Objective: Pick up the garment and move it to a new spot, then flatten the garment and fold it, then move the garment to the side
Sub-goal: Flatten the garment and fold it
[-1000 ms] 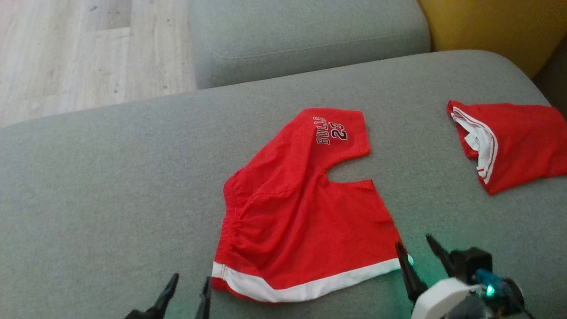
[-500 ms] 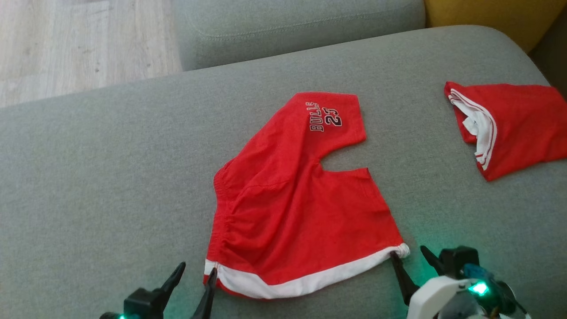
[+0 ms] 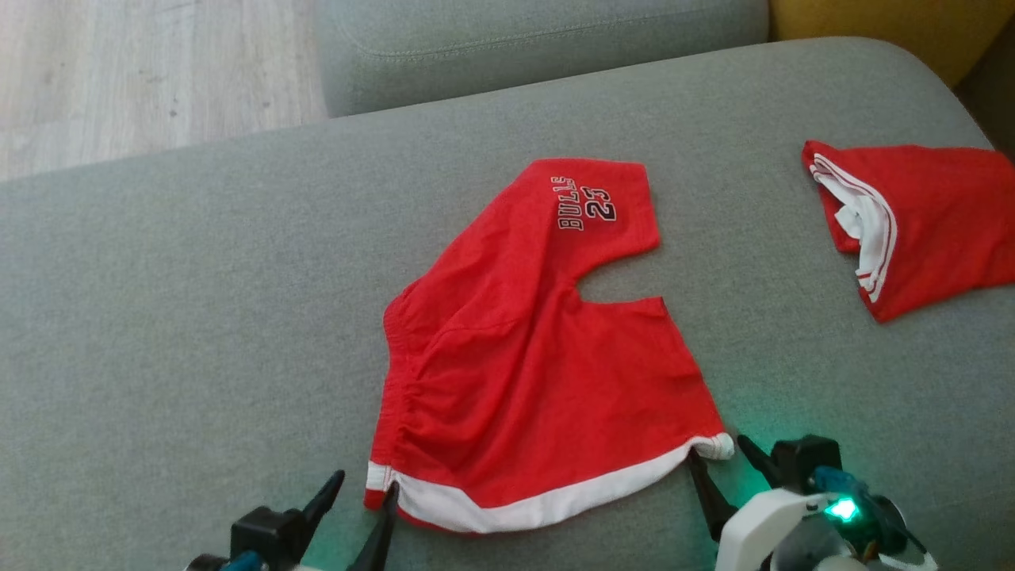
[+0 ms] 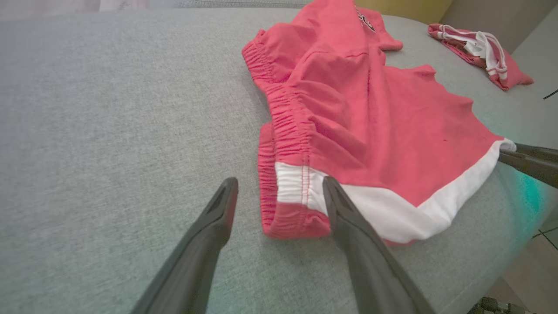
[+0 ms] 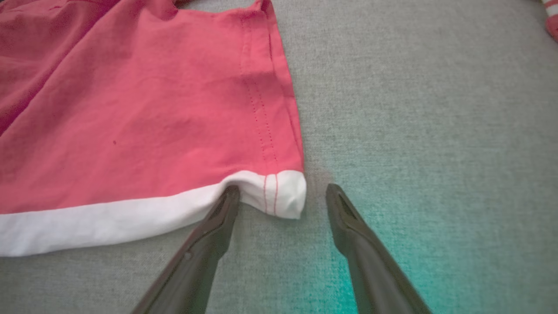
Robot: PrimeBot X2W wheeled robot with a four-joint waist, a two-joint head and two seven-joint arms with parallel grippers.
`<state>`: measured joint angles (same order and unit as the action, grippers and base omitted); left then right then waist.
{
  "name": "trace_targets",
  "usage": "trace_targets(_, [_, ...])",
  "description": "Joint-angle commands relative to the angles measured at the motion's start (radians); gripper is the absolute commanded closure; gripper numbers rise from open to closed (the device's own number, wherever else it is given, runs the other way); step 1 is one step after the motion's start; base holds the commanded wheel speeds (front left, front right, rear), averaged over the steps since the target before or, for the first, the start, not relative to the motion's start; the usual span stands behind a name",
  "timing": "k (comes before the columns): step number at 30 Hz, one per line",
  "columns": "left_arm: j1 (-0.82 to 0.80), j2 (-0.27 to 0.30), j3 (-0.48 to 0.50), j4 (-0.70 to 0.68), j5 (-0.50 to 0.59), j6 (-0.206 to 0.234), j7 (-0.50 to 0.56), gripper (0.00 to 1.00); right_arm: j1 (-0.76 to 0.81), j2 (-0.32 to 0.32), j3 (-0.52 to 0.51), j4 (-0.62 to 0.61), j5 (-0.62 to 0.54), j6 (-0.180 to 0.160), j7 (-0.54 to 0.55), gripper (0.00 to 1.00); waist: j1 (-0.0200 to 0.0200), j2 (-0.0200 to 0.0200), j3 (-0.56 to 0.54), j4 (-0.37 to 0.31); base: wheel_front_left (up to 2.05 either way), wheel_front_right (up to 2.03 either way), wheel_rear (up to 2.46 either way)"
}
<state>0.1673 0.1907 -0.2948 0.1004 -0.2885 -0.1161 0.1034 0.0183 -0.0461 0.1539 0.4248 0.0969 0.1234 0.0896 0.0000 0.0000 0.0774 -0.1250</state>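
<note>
The shorts lay spread on the grey sofa cushion, near its front edge and about midway across. They were soft red knit cloth, with a gathered elastic waistband down their left side, a broad white band along the near edge and dark lettering reading "BULLS 23" on the far leg. The cloth lay mostly flat, with shallow creases by the waistband and a notch between the two legs. The cushion was a coarse woven fabric with rounded edges. A second red garment with white trim lay folded well apart, at the cushion's far right. Beyond it was a second cushion, also grey, with pale wooden floor to the left.

The left jaws sat low at the near left corner of the shorts, released and grasping nothing, the long dark fingers pointing away from the robot. One tip lay over the white band by the waistband, and the other stood over bare cushion. The right jaws sat low at the near right corner, also released and empty. Their fingers straddled the white corner, one tip at the band's edge. Behind them a pale forearm carried a green light that tinted the cushion.
</note>
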Motion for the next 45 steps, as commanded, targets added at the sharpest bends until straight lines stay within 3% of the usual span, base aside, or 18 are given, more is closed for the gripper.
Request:
trace_targets(1, [-0.058,0.013,0.02,-0.019,-0.009,-0.008,0.001,0.0,-0.051,-0.004,0.032,-0.021,0.007,0.007,-0.012,0.0,0.0,0.0,0.006,-0.004,0.0,0.0,0.0])
trace_targets(21, [-0.135,0.061,-0.049,0.098,-0.094,-0.014,0.006,0.01,-0.08,-0.004,0.079,-0.003,0.028,0.007,-0.015,0.0,0.0,0.0,0.042,-0.022,0.0,0.0,0.0])
trace_targets(27, [-0.136,0.067,-0.054,0.099,-0.101,-0.014,0.001,0.27,-0.073,-0.004,0.084,-0.017,0.024,0.007,-0.012,0.0,0.0,0.0,0.041,-0.024,0.0,0.0,0.0])
trace_targets(30, [-0.136,0.069,-0.056,0.097,-0.103,-0.013,0.0,0.29,-0.07,-0.004,0.086,-0.029,0.026,0.007,-0.008,0.0,0.0,0.0,0.041,-0.026,0.0,0.0,0.0])
trace_targets(36, [-0.133,0.072,-0.058,0.09,-0.108,-0.009,-0.003,0.47,-0.05,-0.004,0.085,-0.072,0.036,0.007,0.003,0.0,0.0,0.0,0.039,-0.031,0.0,0.0,0.0])
trace_targets(45, [-0.134,0.076,-0.064,0.085,-0.116,-0.004,0.002,0.58,-0.055,-0.004,0.098,-0.063,0.047,0.007,0.041,0.0,0.0,0.0,0.044,-0.036,0.0,0.0,0.0])
